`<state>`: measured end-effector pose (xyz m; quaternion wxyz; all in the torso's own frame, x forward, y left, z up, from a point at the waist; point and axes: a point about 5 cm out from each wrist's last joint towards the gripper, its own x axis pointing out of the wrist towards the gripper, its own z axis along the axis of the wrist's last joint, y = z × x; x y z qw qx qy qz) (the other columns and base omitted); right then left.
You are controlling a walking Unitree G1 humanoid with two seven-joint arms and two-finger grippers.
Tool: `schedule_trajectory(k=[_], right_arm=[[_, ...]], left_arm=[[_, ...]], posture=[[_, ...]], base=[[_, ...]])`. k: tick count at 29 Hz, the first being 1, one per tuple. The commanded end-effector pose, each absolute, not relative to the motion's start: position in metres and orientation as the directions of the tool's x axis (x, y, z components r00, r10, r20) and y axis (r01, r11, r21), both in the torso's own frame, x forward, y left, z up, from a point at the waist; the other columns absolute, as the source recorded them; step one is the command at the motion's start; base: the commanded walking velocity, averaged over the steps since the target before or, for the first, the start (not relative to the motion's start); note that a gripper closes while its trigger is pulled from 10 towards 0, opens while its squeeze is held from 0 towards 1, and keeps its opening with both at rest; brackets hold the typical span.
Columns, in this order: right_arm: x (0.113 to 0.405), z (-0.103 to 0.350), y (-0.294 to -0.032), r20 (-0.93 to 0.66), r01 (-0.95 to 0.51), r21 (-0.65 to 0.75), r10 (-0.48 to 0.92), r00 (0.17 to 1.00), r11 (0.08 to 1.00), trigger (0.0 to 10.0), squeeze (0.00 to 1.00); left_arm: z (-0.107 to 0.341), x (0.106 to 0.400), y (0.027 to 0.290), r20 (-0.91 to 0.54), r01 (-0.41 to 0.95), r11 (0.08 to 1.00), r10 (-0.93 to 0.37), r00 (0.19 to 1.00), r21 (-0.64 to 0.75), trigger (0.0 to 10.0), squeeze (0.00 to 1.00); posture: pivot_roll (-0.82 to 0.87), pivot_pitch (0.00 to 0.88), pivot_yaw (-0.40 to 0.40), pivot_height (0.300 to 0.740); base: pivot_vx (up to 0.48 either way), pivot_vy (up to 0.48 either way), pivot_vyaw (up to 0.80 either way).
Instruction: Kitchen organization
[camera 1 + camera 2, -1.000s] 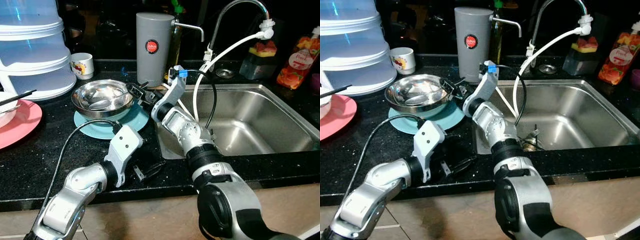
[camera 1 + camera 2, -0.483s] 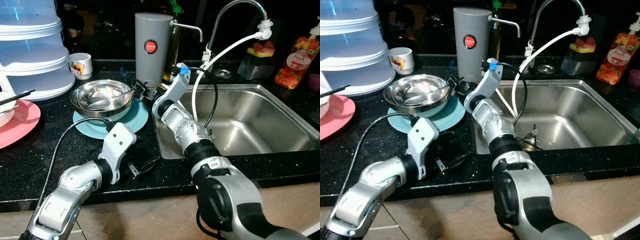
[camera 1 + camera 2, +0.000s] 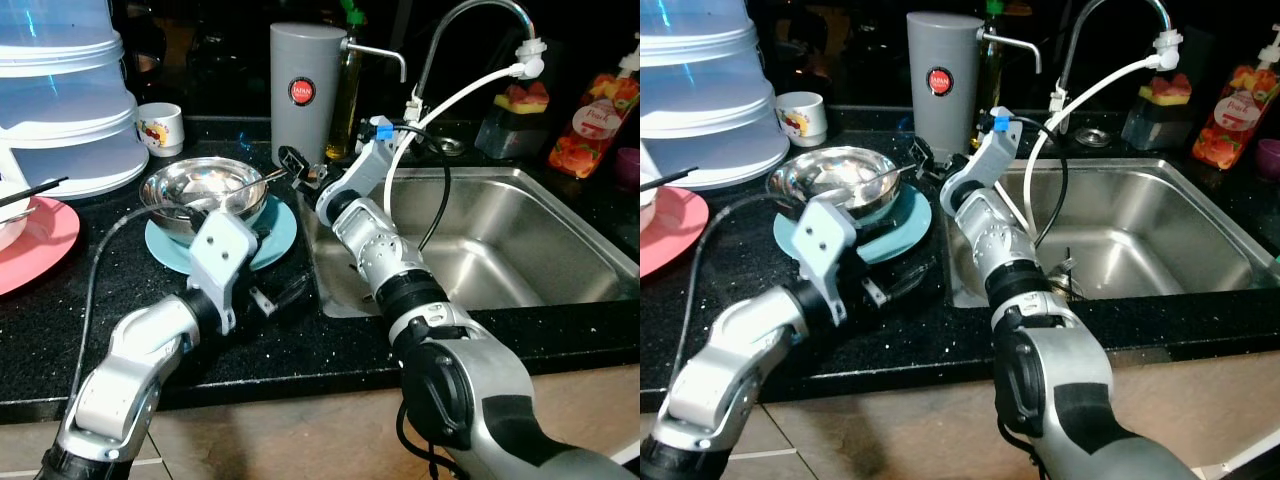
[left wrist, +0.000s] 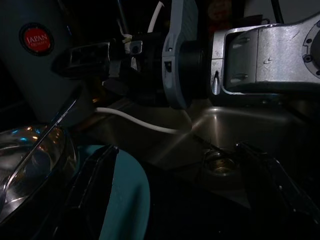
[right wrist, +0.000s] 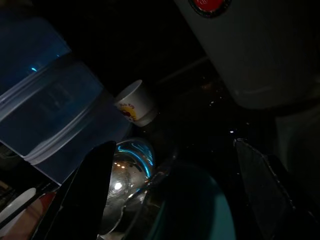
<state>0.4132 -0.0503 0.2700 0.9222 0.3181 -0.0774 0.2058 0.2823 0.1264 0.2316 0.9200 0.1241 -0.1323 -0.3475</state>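
Sitting on the black speckled worktop [image 3: 60, 320] just left of the stainless steel sink [image 3: 520, 250], a shiny round steel bowl [image 3: 205, 195] is resting on a flat teal plate [image 3: 275, 230], with a metal spoon [image 3: 865, 185] lying inside it and its handle pointing out over the rim toward the sink. The right gripper [image 3: 295, 165] is reaching across from the sink side and hovering just beside the bowl's right rim, close to the spoon handle; in the right wrist view its two black fingers [image 5: 80, 195] are standing spread wide apart, with the bowl and plate lying between them and nothing pinched. The left gripper [image 3: 275, 298] is hanging low over the worktop at the near edge of the teal plate, and its jaws are likewise standing wide open and gripping nothing. Standing behind the bowl is a tall grey cylindrical dispenser with a red round label [image 3: 303, 85], and a small white printed cup [image 3: 163, 130] is sitting to its left, beside a stack of clear plastic containers [image 3: 65, 90]. A pink plate [image 3: 35, 245] is lying at the far left of the worktop. A white hose [image 3: 455, 100] is running from the curved tap down toward the sink.
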Motion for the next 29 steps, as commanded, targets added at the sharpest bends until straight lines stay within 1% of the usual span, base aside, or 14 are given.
schedule_trajectory(k=[1,22,29], right_arm=[[0.414,0.273,-0.053,0.281,-0.429,0.558,0.324,0.903,0.711,10.0,0.0],[0.415,0.284,-0.044,0.291,-0.431,0.574,0.319,0.902,0.696,10.0,0.0],[0.416,0.281,-0.045,0.258,-0.383,0.596,0.283,0.924,0.705,10.0,0.0]], left_arm=[[0.233,0.281,0.126,0.165,0.606,0.725,-0.675,0.719,0.326,10.0,0.0],[0.227,0.279,0.126,0.127,0.619,0.718,-0.68,0.722,0.319,10.0,0.0],[0.225,0.278,0.124,0.122,0.627,0.713,-0.685,0.719,0.314,10.0,0.0]], posture=[[0.06,0.096,-0.057,0.74],[0.07,0.139,-0.063,0.74],[0.07,0.147,-0.058,0.74]], base=[[0.0,0.0,0.0],[0.0,0.0,0.0],[0.0,0.0,0.0]])
